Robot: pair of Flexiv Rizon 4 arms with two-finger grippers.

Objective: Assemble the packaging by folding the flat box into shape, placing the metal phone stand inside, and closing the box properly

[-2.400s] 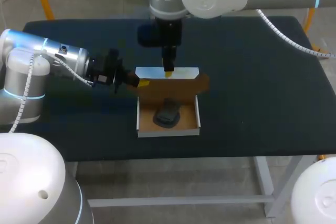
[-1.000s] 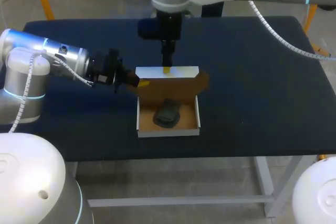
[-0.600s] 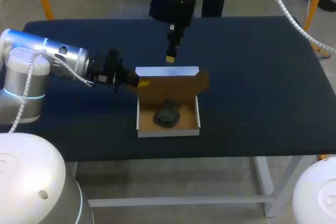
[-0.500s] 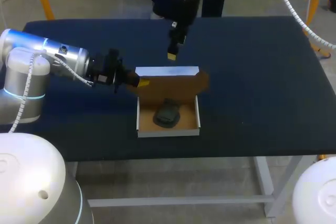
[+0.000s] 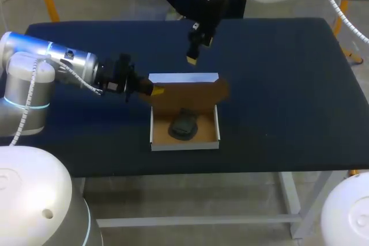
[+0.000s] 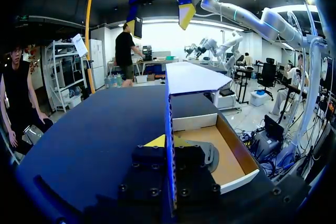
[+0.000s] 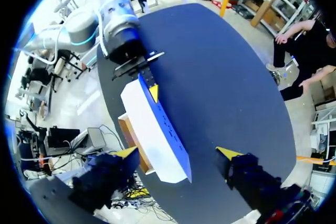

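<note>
The cardboard box [image 5: 185,144] sits open at mid-table with the dark metal phone stand [image 5: 183,125] lying inside. Its white lid [image 5: 183,78] stands upright along the far side. My left gripper [image 5: 155,91] is at the lid's left end, shut on the thin lid edge. In the left wrist view that edge [image 6: 168,108] runs up between the fingers of the left gripper [image 6: 168,141], with the stand [image 6: 206,151] beside it in the tray. My right gripper [image 5: 192,59] hangs above and behind the lid, open and holding nothing. The right wrist view looks down between the open right gripper [image 7: 177,152] onto the lid [image 7: 157,132].
A brown side flap [image 5: 222,89] sticks out at the lid's right end. The box rests on a dark blue tabletop [image 5: 288,84] with bare surface on the right side and at the far left corner.
My right gripper lifted off the lid's top edge, moved back and to the right, and opened. The left gripper, lid and box stayed put.
</note>
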